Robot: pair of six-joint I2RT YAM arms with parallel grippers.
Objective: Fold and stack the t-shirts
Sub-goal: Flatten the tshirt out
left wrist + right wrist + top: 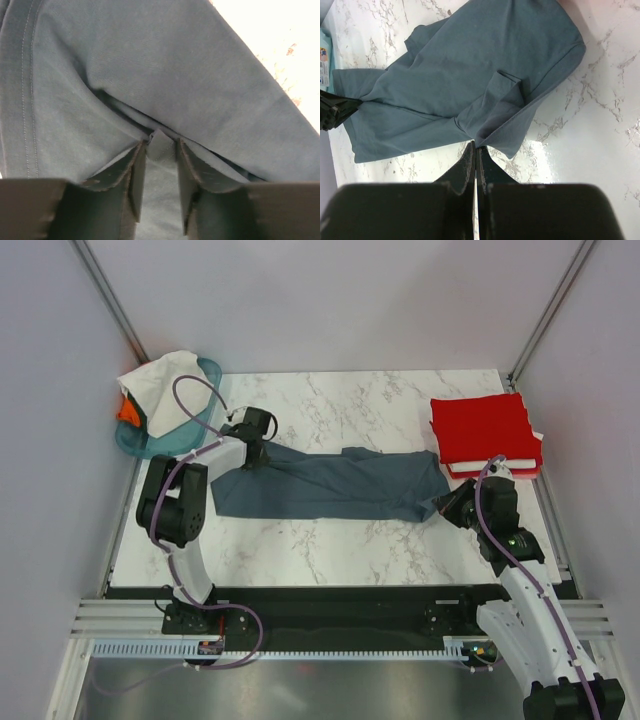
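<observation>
Table (370, 400): white marble-patterned top; a black strip (330, 592) runs along its near edge, where the arm bases are fixed.
Walls (330, 300): plain pale grey panels on the far, left and right sides, with metal posts at the two far corners.
Blue-grey shirt (330, 485): the largest cloth, lying across the middle of the table and drawn out lengthwise from left to right between the two arms. It is rumpled and partly doubled over, and a sleeve is folded up on its far side.
Basket (208, 370): teal, at the far left corner of the table.
White shirt (160, 385): loose, heaped over the basket and hanging over its rim.
Orange shirt (127, 410): only a small bit shows at the basket's left side, under the white one.
Red shirt (485, 430): folded square at the far right edge, on top of a stack. A white folded layer (470, 468) shows beneath its near edge.
Left gripper (160, 145): at the blue-grey shirt's far left end, just beside the basket. Its fingers (136, 170) are close together, pinching a raised fold of the cloth.
Right gripper (475, 150): at the shirt's near right corner, just in front of the red stack. Its fingers (466, 167) are pressed together and the corner's fold meets their tips, nipped there as far as can be seen.
</observation>
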